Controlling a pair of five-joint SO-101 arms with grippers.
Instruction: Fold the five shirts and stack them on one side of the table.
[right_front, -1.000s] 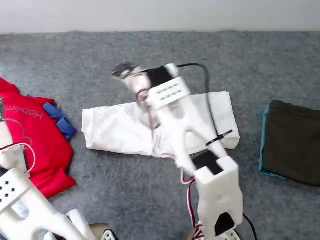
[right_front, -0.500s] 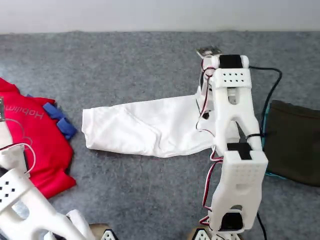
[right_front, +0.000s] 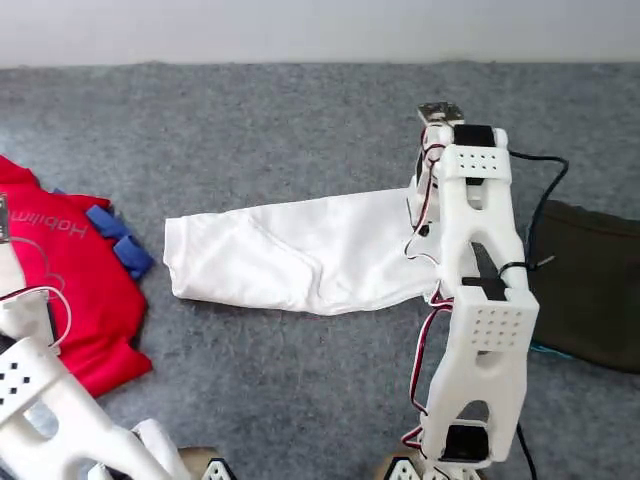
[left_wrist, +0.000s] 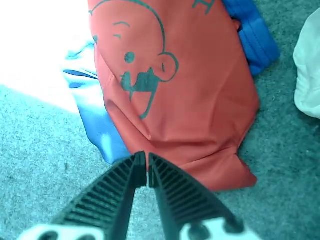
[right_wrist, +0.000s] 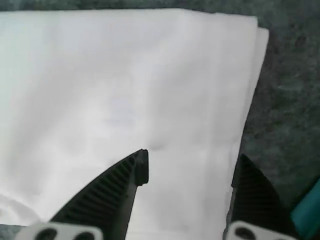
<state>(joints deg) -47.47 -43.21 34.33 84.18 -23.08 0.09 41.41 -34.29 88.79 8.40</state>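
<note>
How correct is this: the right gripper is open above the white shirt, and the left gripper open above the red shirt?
Not quite. The left wrist view shows the left gripper shut above the red shirt. The right gripper is indeed open above the white shirt.

Writing stands on the red shirt (right_front: 70, 290) at the left edge of the high view: a short line of pale letters (right_front: 48, 228) runs across its upper part, slightly tilted. In the left wrist view the same shirt carries a cartoon face (left_wrist: 142, 65) printed in dark lines on the red cloth. Near it a piece of a dark letter (left_wrist: 201, 4) is cut by the border of the frame, with too little of it showing to read.
</note>
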